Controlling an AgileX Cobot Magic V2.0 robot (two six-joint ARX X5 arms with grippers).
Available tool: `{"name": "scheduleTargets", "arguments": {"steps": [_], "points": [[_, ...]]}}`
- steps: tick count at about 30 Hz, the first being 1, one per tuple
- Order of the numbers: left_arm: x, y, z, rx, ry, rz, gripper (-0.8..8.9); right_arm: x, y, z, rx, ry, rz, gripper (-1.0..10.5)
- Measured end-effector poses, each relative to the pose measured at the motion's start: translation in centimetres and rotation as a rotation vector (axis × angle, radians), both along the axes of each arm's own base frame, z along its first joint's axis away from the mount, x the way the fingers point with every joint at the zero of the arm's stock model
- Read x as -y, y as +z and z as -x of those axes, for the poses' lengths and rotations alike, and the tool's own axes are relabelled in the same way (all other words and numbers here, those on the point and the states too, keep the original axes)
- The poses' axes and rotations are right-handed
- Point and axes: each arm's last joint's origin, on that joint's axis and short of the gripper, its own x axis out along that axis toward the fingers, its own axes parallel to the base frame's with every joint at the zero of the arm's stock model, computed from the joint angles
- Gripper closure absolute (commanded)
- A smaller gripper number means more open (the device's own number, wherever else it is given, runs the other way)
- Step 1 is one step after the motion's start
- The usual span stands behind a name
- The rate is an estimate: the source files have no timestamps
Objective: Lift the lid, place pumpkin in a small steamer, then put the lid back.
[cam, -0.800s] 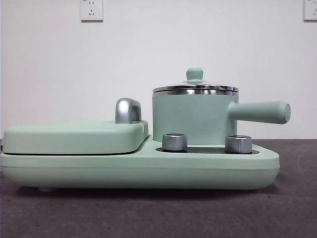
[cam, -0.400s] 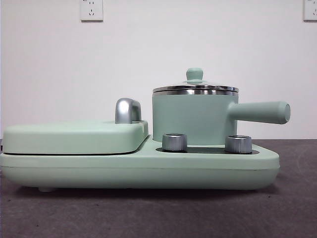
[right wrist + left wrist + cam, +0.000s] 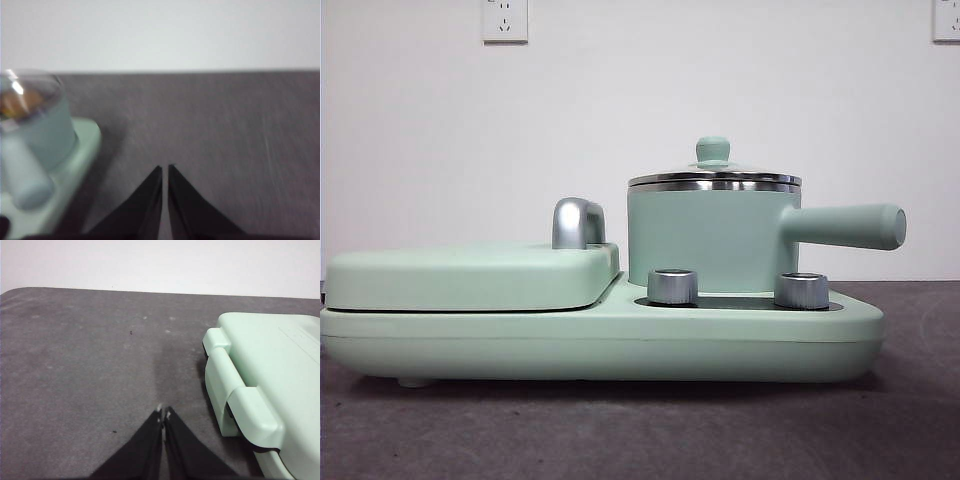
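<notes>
I'm seeing the lid [image 3: 714,178] sitting on the steamer [image 3: 705,240]; my right gripper [image 3: 165,167] (closed, over bare counter [image 3: 225,125]) is hanging higher than the closed left gripper [image 3: 163,411].

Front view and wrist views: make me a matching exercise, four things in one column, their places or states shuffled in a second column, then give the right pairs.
Things:
1. lid
2. small steamer
3. left gripper
4. flat rectangular cover

Places or states:
A. lies on the base appliance beside the pot
B. shut, above bare table
C. sits closed on the pot's rim
D. stands on the base behind two silver knobs

Pairs: 1-C, 2-D, 3-B, 4-A
</notes>
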Motion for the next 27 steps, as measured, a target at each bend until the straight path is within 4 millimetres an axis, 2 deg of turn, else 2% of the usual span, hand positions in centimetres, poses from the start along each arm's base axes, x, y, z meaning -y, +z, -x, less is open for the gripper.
{"name": "scheduleTargets", "arguments": {"steps": [6,13,27], "points": [[0.0,0.0,0.0,0.000,0.000,0.000,8.04,0.2,-2.4,0.0,-0.020,-0.085,0.013,9.3],[0.0,0.0,0.0,0.000,0.000,0.000,8.04,0.4,-4.0,-0.1,-0.041,-0.138,0.022,9.3],[0.0,0.0,0.0,0.001,0.000,0.000,8.04,0.4,-3.4,-0.1,0.042,-0.138,0.017,9.3]]}}
